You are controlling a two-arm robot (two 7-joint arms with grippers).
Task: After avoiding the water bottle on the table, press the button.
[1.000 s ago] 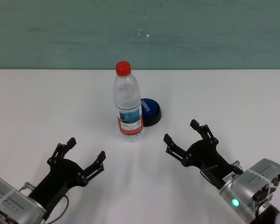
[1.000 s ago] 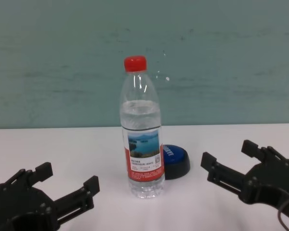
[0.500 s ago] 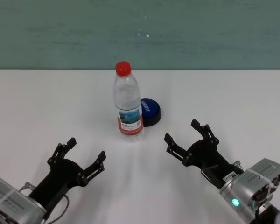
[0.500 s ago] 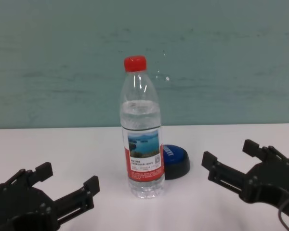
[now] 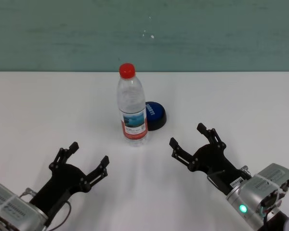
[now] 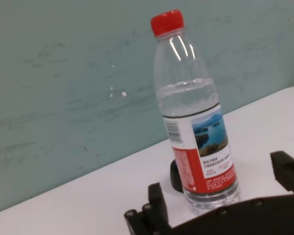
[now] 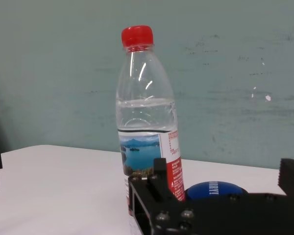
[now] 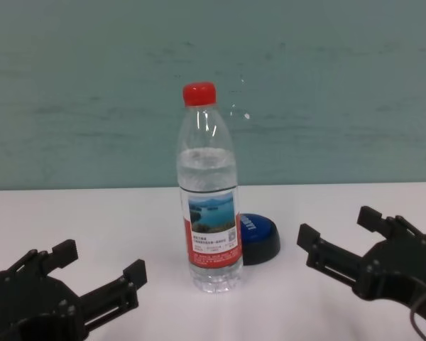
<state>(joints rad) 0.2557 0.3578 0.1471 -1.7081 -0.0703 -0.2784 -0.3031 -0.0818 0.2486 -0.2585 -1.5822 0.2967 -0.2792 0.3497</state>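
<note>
The water bottle (image 5: 132, 107) stands upright near the middle of the white table (image 5: 48, 106), clear plastic with a red cap and a lake label; it also shows as the bottle (image 8: 209, 213), (image 6: 196, 132), (image 7: 147, 122). Just behind it to the right sits the blue dome button (image 5: 155, 114), partly hidden by the bottle (image 8: 259, 236); its top peeks out as the button (image 7: 213, 188). My right gripper (image 5: 191, 137) is open, near and to the right of the bottle. My left gripper (image 5: 88, 153) is open, near and to the left.
A teal wall (image 5: 207, 33) rises behind the table's far edge. White tabletop stretches to both sides of the bottle and between the two grippers.
</note>
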